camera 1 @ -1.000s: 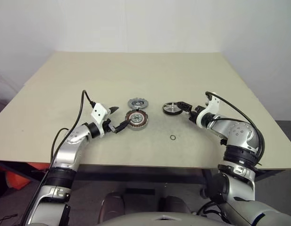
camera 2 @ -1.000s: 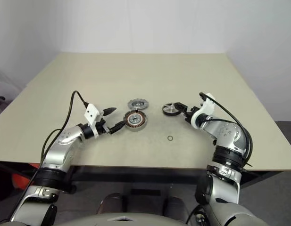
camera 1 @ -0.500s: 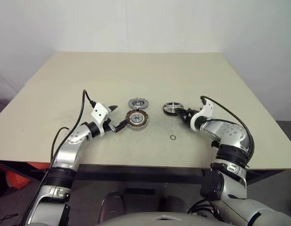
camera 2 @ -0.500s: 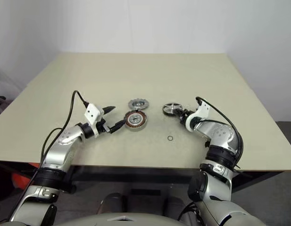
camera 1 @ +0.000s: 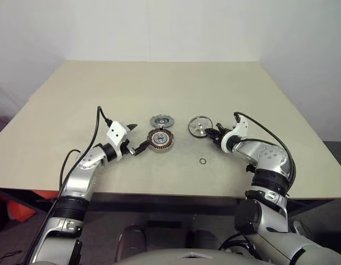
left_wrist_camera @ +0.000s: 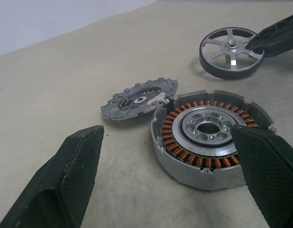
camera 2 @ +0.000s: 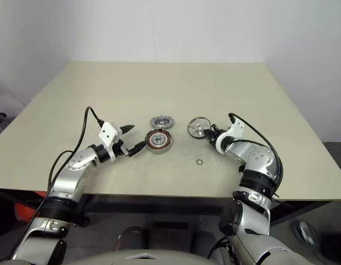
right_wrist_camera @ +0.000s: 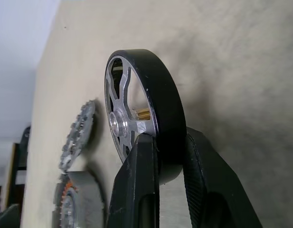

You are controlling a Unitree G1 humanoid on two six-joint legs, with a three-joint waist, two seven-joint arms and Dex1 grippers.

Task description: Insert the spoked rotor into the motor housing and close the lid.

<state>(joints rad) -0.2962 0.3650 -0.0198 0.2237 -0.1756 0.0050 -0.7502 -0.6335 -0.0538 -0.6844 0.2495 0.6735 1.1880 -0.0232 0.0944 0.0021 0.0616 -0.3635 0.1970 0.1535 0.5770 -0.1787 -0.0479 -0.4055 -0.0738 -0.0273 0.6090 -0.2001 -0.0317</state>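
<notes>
Ring: one, small, alone on the table at lower centre, nearest the front edge.
Left gripper: fingers wide apart, empty, one finger beside the housing.
Housing: one, centre of frame, copper windings up, flat on the table.
Right gripper: clamped on the rotor's rim.
Rotor: one, right of centre, tilted on edge.
Lid: one, just behind the housing, leaning on it.
</notes>
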